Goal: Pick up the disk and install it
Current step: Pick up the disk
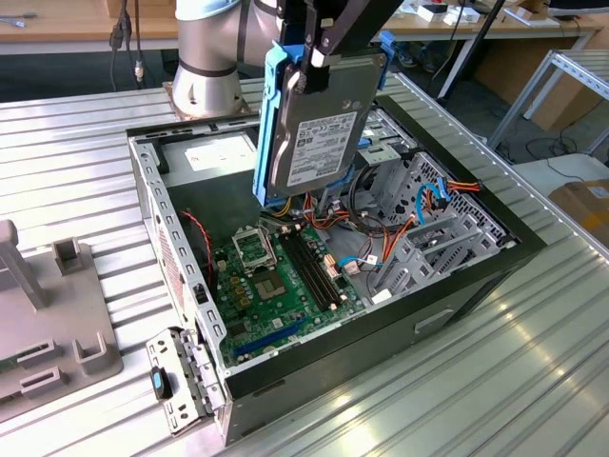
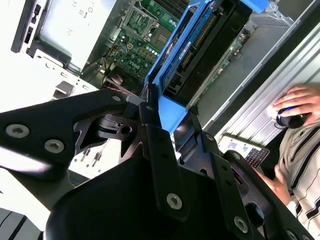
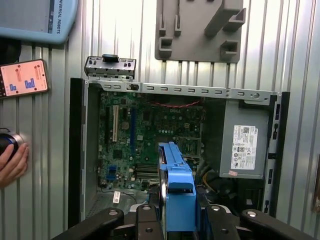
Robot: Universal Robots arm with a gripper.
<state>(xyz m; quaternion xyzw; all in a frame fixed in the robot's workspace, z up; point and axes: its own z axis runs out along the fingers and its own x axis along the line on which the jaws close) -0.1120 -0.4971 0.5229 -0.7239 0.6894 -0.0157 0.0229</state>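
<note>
The disk (image 1: 319,124) hangs upright above the open computer case (image 1: 457,295), its dark face and white label turned toward the exterior view, with a blue frame along its edges. My gripper (image 1: 319,55) is shut on its top edge. In the first wrist view the disk (image 3: 177,192) shows edge-on between the black fingers (image 3: 147,225), over the motherboard (image 3: 150,135). Its connector side (image 2: 200,45) appears in the second wrist view.
Inside the case are a grey power supply (image 1: 214,152), a metal drive cage (image 1: 428,238) and loose cables (image 1: 381,233). A grey fixture (image 1: 48,324) lies at the exterior view's left. A person's hand (image 2: 295,100) rests on a round controller on the table.
</note>
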